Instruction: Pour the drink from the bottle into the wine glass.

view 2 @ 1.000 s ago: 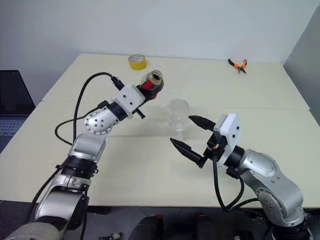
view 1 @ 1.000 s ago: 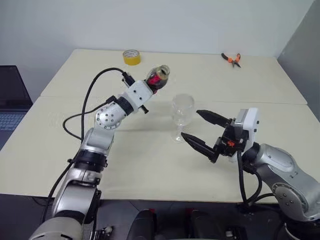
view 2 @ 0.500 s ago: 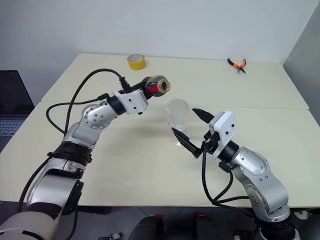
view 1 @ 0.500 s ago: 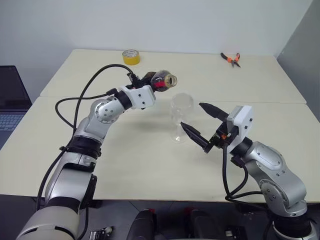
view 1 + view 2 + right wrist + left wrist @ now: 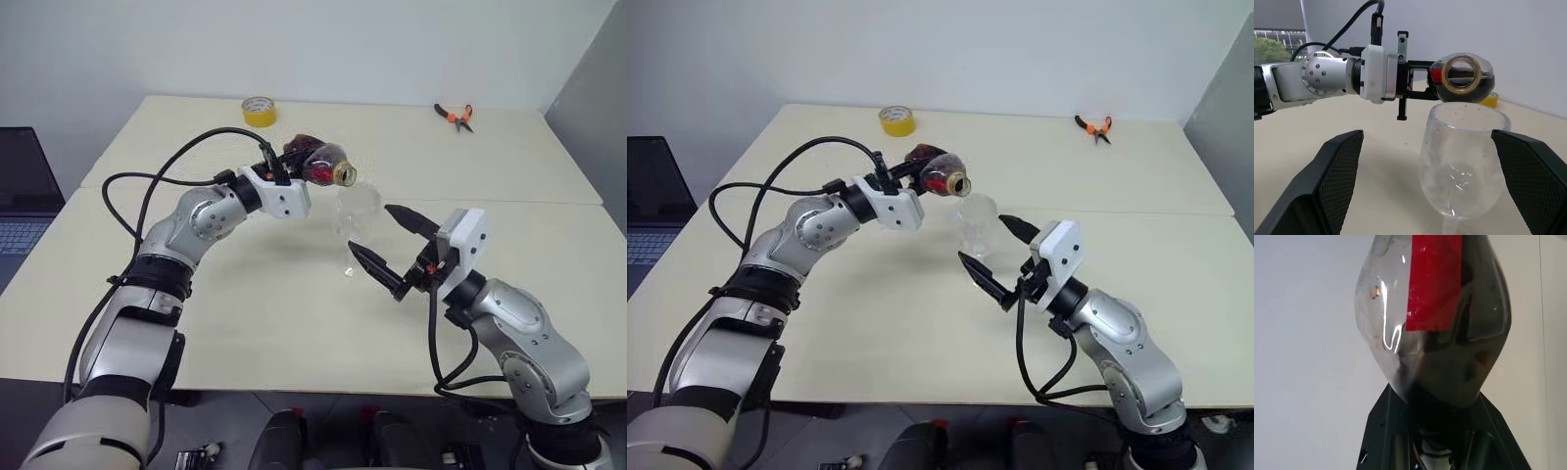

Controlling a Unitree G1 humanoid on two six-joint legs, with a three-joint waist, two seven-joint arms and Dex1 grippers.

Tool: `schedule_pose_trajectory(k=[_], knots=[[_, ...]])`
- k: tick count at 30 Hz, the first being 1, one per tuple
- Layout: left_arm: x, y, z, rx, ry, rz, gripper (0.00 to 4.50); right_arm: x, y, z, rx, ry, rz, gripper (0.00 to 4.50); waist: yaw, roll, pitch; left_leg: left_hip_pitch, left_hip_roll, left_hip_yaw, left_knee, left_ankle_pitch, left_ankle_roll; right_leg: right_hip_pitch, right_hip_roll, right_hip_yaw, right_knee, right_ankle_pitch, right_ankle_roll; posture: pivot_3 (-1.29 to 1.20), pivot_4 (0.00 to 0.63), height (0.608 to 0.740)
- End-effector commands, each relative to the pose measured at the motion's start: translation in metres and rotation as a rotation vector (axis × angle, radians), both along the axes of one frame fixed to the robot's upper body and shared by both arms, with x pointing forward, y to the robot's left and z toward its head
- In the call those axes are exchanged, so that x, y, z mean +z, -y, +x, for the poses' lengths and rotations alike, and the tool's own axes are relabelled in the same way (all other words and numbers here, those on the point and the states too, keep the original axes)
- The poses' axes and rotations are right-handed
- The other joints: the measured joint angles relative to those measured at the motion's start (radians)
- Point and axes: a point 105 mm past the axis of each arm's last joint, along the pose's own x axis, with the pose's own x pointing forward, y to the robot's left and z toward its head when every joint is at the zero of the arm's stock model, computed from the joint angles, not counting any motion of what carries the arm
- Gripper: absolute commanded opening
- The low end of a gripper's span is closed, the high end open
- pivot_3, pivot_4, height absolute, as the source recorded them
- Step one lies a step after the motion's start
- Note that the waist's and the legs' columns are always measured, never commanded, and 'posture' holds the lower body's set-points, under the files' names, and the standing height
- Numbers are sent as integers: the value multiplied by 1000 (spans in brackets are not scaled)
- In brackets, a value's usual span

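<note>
My left gripper (image 5: pixel 294 162) is shut on the narrow waist of the bottle (image 5: pixel 321 163), a small clear one with a red label (image 5: pixel 1435 279). The bottle lies about level, and its open, yellow-ringed mouth (image 5: pixel 1462 73) hangs just above the rim of the wine glass (image 5: pixel 358 217). The dark drink (image 5: pixel 1469 333) pools along the bottle's lower side. The wine glass (image 5: pixel 1462 152) stands upright on the table and looks empty apart from a few specks. My right gripper (image 5: pixel 369 227) is open, one finger on either side of the bowl without touching it.
A yellow tape roll (image 5: pixel 258 111) lies at the table's far edge and orange-handled pliers (image 5: pixel 454 115) at the far right. A laptop (image 5: pixel 20 196) sits off the table's left side. The table (image 5: pixel 245 313) is pale and made of two joined tops.
My left wrist has rolled and tipped the bottle from mouth-up to about level, bringing the mouth over the glass rim. The right gripper stays open at the glass.
</note>
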Motion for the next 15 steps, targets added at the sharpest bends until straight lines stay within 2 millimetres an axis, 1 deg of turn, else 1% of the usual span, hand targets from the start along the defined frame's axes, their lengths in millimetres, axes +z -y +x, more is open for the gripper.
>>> schedule_pose_trajectory(k=[1,8,15], knots=[[28,2,-2,-16,99,-23,559,12,-1,-4,6,57,12,4500,0,0,0,0,0,0,0,0,0,0,0,0,0,0,0,0,150,740],[31,5,0,-20,147,33,558,10,-2,-5,9,51,8,4500,0,0,0,0,0,0,0,0,0,0,0,0,0,0,0,0,150,740],[33,0,4,-3,180,65,558,9,-3,-6,13,47,6,4500,0,0,0,0,0,0,0,0,0,-1,0,0,1,0,0,0,150,740]])
